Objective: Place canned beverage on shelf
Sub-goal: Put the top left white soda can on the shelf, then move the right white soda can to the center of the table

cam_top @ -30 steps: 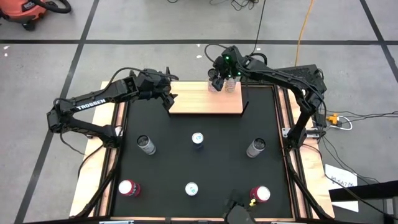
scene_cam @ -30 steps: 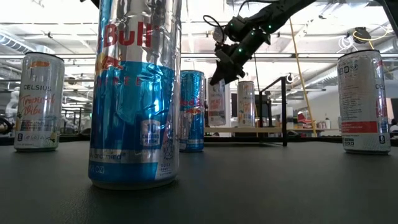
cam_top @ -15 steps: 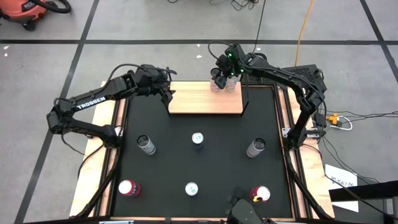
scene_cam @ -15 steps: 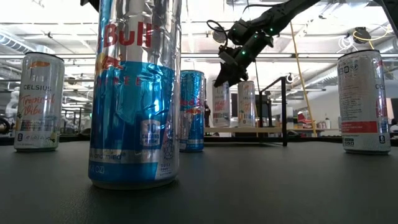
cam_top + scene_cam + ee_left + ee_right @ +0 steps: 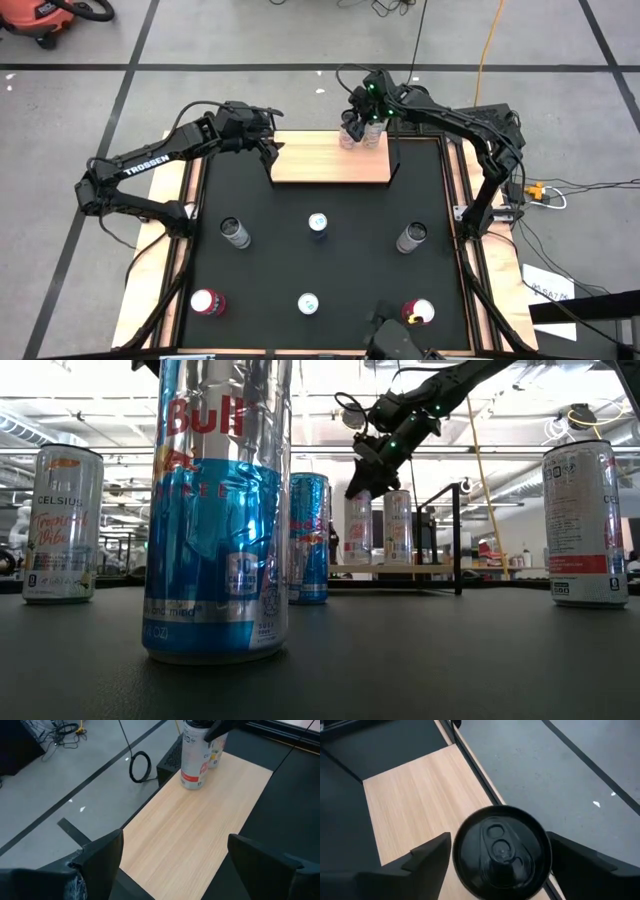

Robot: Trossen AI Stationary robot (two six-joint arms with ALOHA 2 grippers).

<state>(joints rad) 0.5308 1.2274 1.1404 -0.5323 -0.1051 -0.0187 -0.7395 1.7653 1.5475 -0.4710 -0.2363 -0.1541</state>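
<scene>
The shelf (image 5: 330, 160), a light-wood board with black brackets, lies at the mat's far edge. Two cans stand upright on their bases at its far right corner, one silver with a black top (image 5: 500, 851) (image 5: 357, 525) and another (image 5: 397, 527) beside it. My right gripper (image 5: 352, 126) hangs open over the black-topped can, with one finger (image 5: 432, 857) on either side of its top. My left gripper (image 5: 175, 870) hovers open above the shelf's far left corner (image 5: 275, 150), holding nothing. My right gripper comes slanting down from the far right, and its fingers (image 5: 575, 857) flank the top rim (image 5: 545, 845) of the black-topped can. I cannot tell whether they touch the rim. The can stands upright on the shelf.
Several more cans stand spread over the black mat (image 5: 260, 270), among them one at the middle (image 5: 318, 222), one left (image 5: 235, 232) and one right (image 5: 411, 237). A tall Red Bull can (image 5: 218, 510) fills the near low view. Most of the shelf board (image 5: 200, 835) is bare.
My right gripper has carried the black-topped can a little way along the shelf toward the second can. The can now stands upright close beside the other on the board.
</scene>
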